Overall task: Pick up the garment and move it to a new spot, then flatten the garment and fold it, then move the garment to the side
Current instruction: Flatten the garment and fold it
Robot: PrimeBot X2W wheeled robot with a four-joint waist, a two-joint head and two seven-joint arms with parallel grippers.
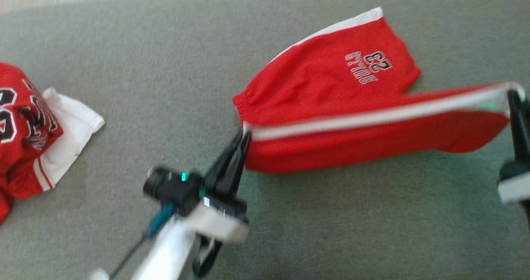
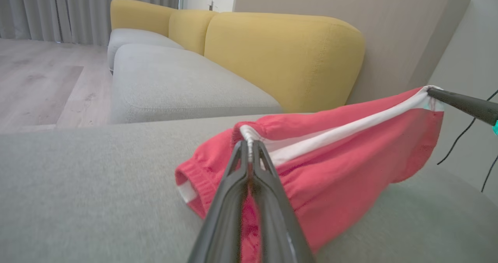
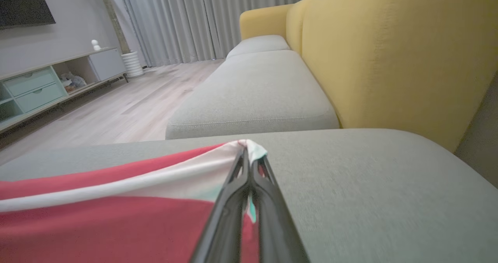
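Note:
The garment [image 1: 331, 89] is a pair of red shorts with a white side stripe and a "23" print, lying on the grey cushion. One leg is lifted and stretched taut between both grippers. My left gripper [image 1: 246, 134] is shut on the waistband end of the white stripe, seen close up in the left wrist view [image 2: 249, 144]. My right gripper [image 1: 513, 92] is shut on the hem end of the same stripe, seen from its own wrist [image 3: 246, 148]. The other leg [image 1: 364, 52] lies flat further back.
A second red and white garment [image 1: 29, 126] lies crumpled at the left edge of the grey cushion [image 1: 165, 85]. Yellow sofa backrests [image 2: 280, 56] rise behind the cushion. Wooden floor [image 3: 128, 107] and a low cabinet [image 3: 42, 84] lie beyond.

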